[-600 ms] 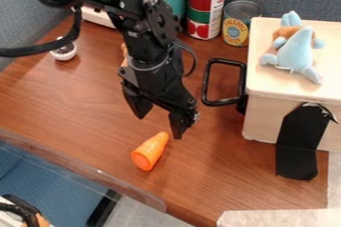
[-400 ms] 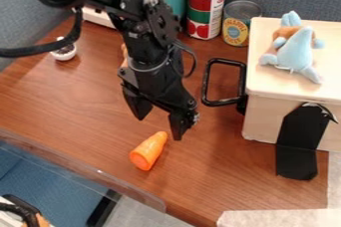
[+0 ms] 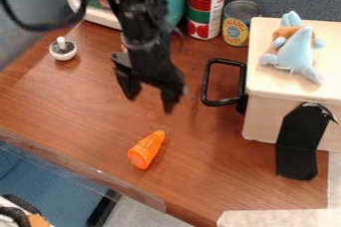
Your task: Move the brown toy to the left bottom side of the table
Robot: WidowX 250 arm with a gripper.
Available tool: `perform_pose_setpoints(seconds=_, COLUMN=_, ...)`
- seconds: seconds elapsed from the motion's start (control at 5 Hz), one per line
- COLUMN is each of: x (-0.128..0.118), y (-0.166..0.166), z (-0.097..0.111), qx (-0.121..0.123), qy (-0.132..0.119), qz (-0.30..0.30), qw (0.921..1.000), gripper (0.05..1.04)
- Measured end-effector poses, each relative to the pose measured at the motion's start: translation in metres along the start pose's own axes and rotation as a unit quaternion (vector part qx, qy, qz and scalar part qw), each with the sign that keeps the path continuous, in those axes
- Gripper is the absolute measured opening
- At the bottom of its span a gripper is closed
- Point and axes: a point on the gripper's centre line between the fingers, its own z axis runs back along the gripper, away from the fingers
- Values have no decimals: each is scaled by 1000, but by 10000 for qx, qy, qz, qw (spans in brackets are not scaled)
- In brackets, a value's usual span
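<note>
Black two-finger gripper (image 3: 149, 94): suspended above the wooden tabletop (image 3: 73, 96), its fingers (image 3: 169, 102) spread well apart, with bare wood seen between them. Orange carrot-shaped toy (image 3: 146, 150): laid on its side on the tabletop, below the gripper in the view, untouched by it. Blue-and-brown plush toy (image 3: 297, 49): placed on the pale box (image 3: 263, 116), at right.

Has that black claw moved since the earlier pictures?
Yes. The gripper has moved up and slightly left in the view, judged against the black handle: its tips hung clearly below the handle's bottom and are now about level with it.
</note>
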Motion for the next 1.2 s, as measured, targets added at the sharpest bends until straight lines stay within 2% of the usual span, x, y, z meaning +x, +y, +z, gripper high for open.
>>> perform_pose_setpoints(seconds=0.2, x=30, y=34, z=-5, qx=152, qy=-69, qz=442, qw=9989, gripper=1001)
perform_pose_setpoints(seconds=0.4, x=54, y=63, z=-8, qx=424, qy=-188, qz=604, qw=9971, gripper=1001)
perform_pose_setpoints(seconds=0.8, x=100, y=104, z=-31, qx=552, qy=-301, qz=1014, qw=9929, gripper=1001)
perform_pose_setpoints(seconds=1.0, x=107, y=104, z=-54, qx=638, qy=-89, qz=956, qw=9933, gripper=1001)
perform_pose_setpoints(seconds=1.2, x=108, y=99, z=-78, qx=571, qy=91, qz=1062, qw=9927, gripper=950)
